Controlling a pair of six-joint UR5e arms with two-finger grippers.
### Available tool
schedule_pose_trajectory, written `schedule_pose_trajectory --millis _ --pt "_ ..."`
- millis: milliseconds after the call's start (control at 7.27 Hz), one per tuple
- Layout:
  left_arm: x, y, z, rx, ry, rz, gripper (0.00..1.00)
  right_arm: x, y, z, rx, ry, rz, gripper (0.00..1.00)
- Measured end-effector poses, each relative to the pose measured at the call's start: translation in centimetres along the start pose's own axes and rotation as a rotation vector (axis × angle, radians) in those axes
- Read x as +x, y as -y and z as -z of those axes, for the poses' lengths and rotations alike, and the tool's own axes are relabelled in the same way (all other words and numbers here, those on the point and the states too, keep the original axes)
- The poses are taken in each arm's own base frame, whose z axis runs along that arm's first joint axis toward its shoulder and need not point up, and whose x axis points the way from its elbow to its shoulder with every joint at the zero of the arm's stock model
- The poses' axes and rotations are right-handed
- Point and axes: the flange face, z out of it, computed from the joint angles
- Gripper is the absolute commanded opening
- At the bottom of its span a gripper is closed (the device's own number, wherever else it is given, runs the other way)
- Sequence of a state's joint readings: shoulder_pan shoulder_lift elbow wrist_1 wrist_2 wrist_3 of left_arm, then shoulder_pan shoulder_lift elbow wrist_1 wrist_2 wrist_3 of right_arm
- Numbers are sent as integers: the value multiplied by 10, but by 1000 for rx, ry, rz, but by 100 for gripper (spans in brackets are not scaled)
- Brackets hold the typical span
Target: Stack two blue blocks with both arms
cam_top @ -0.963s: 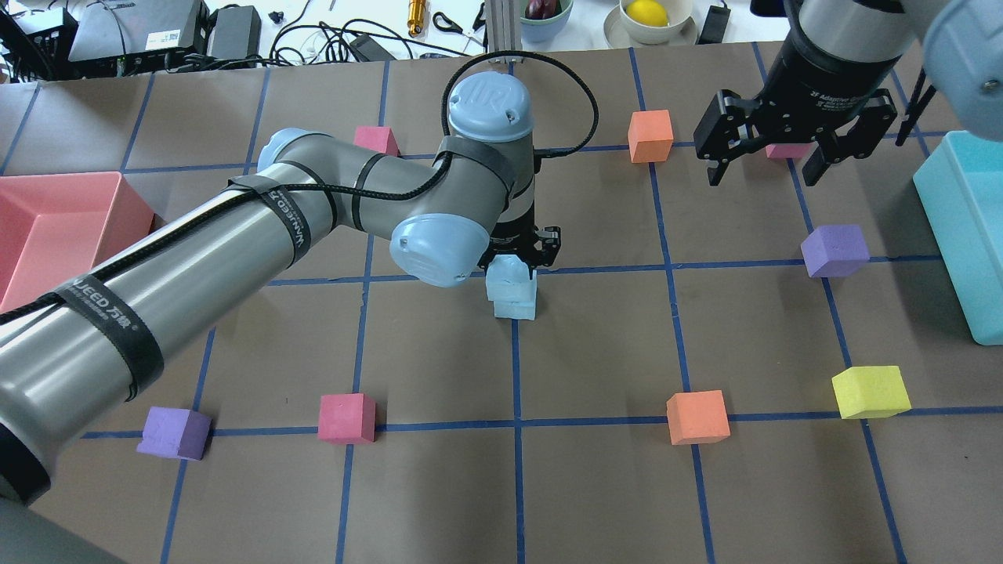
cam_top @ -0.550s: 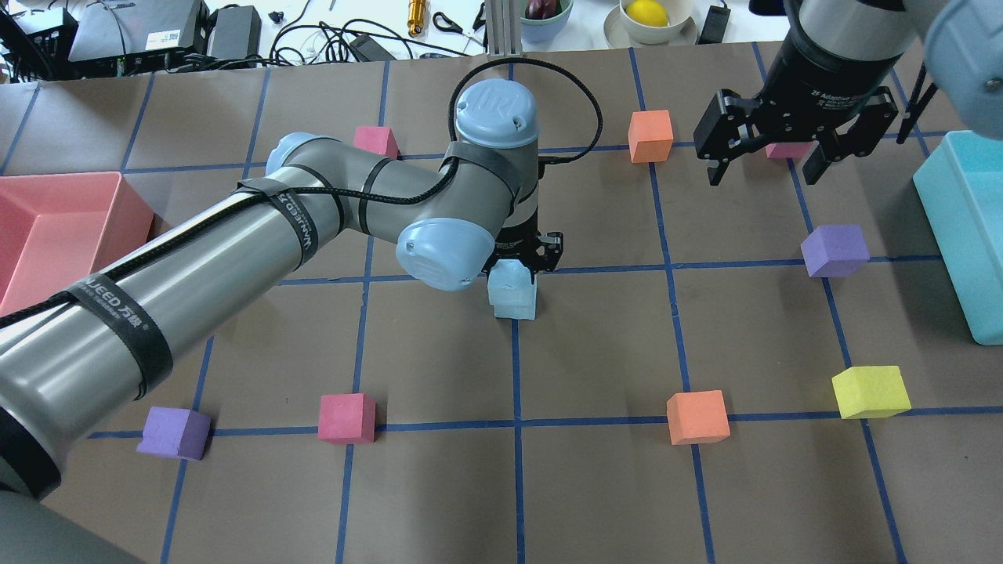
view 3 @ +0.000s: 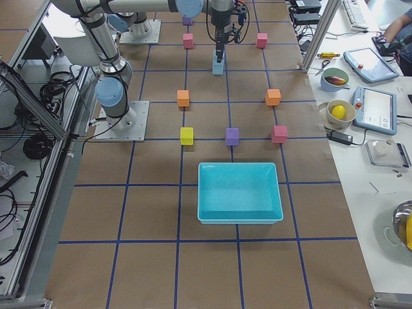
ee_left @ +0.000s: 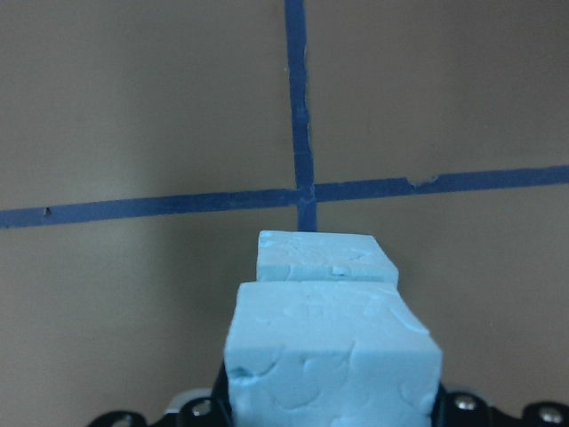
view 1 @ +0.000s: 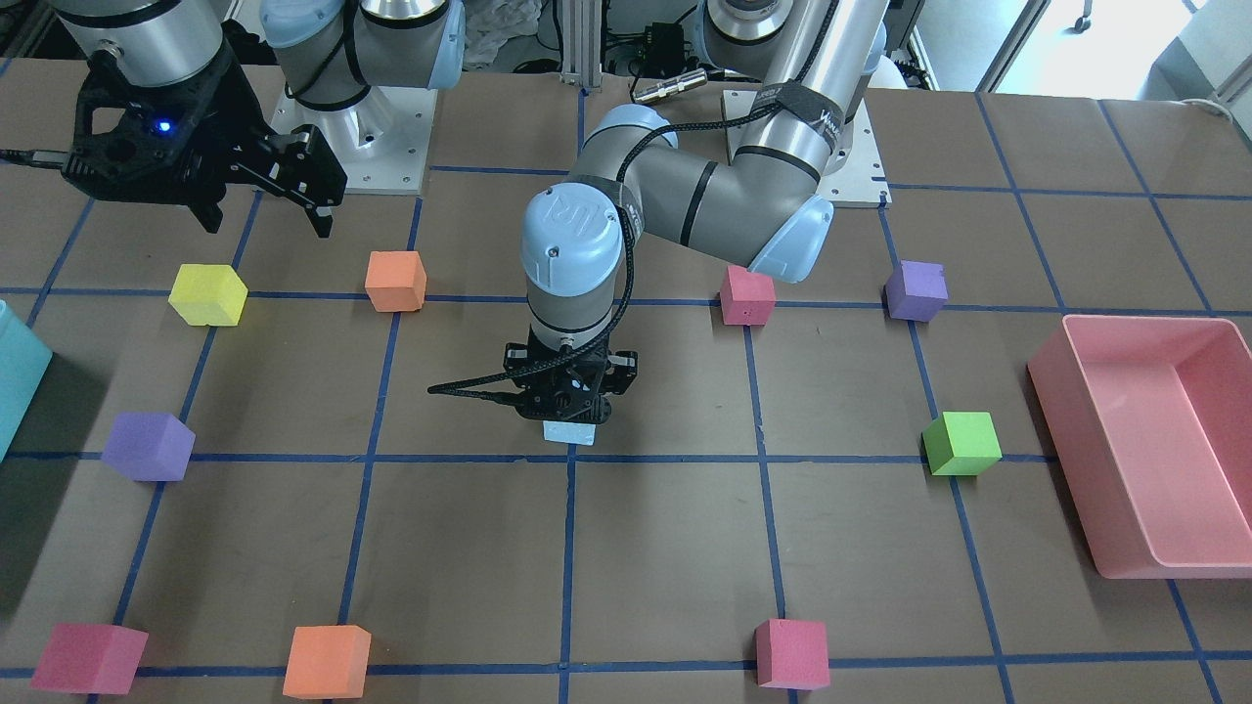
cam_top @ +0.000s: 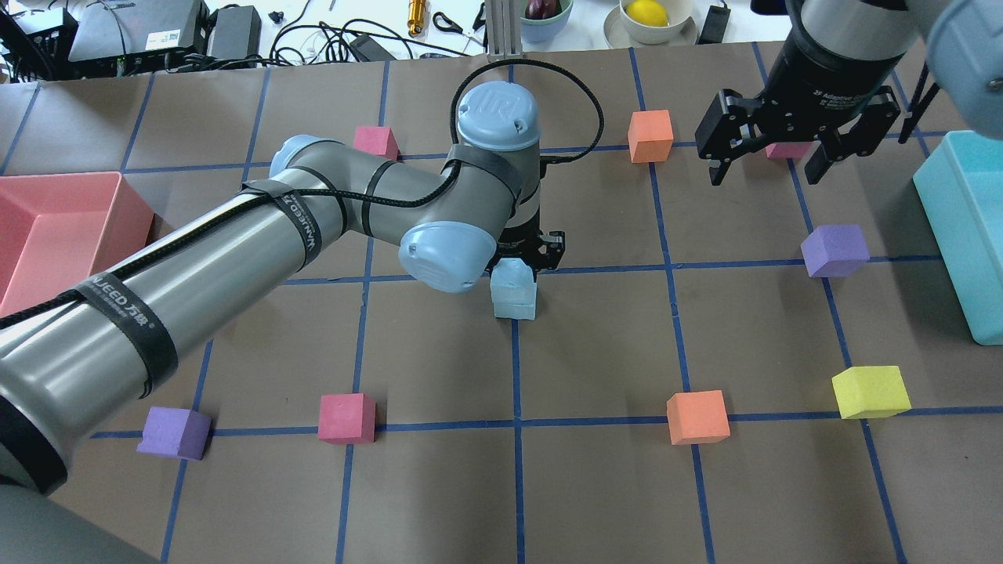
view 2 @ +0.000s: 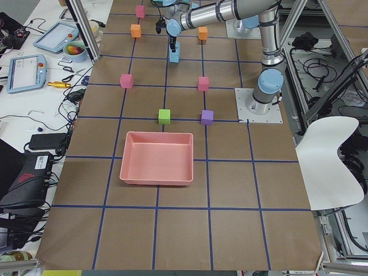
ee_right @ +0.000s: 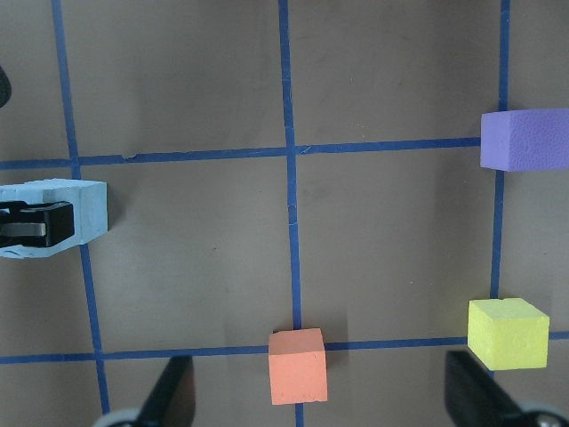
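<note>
**Stack nearly complete.** Upper blue block (ee_left: 333, 356) clamped in left gripper (view 1: 570, 401), sitting on or just above lower blue block (ee_left: 324, 258). Contact not clearly resolved; edges look slightly offset in left wrist view. Lower blue block rests on worktop (cam_top: 595, 352) at tape crossing, mid-grid. Right gripper (cam_top: 764, 174) jaws apart, empty, hovering well apart from stack, near far orange cube (cam_top: 650, 135). Remaining, by judgement: release upper blue block, lift left arm clear.

Brown, blue-gridded table (cam_top: 595, 486) with lower blue block (cam_top: 517, 309), scattered foam cubes (cam_top: 697, 417) (five other colours), pink tray (cam_top: 55, 235), teal bin (cam_top: 975, 204).
</note>
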State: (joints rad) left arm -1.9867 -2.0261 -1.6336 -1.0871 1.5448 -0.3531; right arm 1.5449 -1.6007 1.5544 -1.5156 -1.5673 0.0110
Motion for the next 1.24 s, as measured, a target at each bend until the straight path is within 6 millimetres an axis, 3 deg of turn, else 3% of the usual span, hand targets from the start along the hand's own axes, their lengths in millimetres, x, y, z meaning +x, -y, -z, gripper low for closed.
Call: schedule_pose_trajectory --millis 138,550,825,962,1238 --pt "0 1 -2 4 -1 0 100 0 0 0 0 -1 0 100" --pt "1 3 4 30 -10 -9 100 1 0 -1 -1 -2 0 100" --pt "-14 8 49 113 -30 -27 100 1 0 -1 -2 -3 0 100" --pt "-39 11 78 138 -31 -16 100 1 0 -1 -2 -3 0 100" --pt "-131 12 143 122 7 -11 100 1 0 -2 -4 -4 0 100"
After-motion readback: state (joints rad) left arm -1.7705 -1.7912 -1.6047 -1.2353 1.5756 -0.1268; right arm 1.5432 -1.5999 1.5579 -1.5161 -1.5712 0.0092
